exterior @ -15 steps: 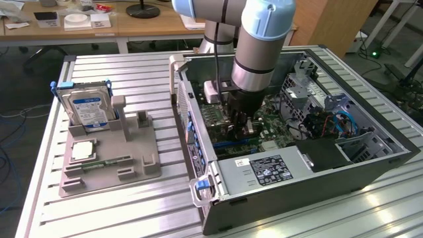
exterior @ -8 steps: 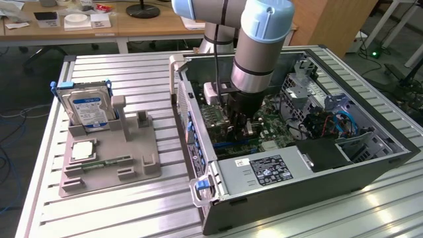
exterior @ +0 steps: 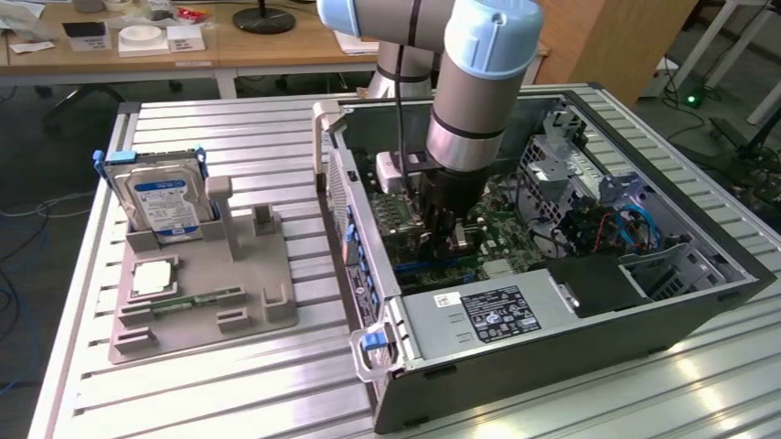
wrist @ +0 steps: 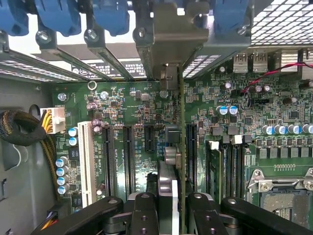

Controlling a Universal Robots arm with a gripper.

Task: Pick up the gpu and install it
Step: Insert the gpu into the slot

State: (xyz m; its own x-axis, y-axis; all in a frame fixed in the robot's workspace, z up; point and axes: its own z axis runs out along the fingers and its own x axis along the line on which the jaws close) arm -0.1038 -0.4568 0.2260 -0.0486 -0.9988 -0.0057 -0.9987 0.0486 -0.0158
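Observation:
My gripper [exterior: 443,240] is down inside the open computer case [exterior: 683,302], over the green motherboard [exterior: 500,229]. In the wrist view the gripper [wrist: 171,193] is shut on the gpu [wrist: 182,122], which shows edge-on as a thin upright card. Its silver bracket [wrist: 171,34] stands at the case's rear slot openings, between the blue latches. The card's edge runs over the motherboard [wrist: 132,103] among the black expansion slots [wrist: 108,156]. I cannot tell whether it sits in a slot.
A grey fixture [exterior: 244,311] on the table at the exterior view's left holds a hard drive [exterior: 165,197], a square chip [exterior: 159,276] and a memory stick [exterior: 196,300]. The power supply [exterior: 482,315], blue cables [exterior: 623,229] and a drive cage crowd the case.

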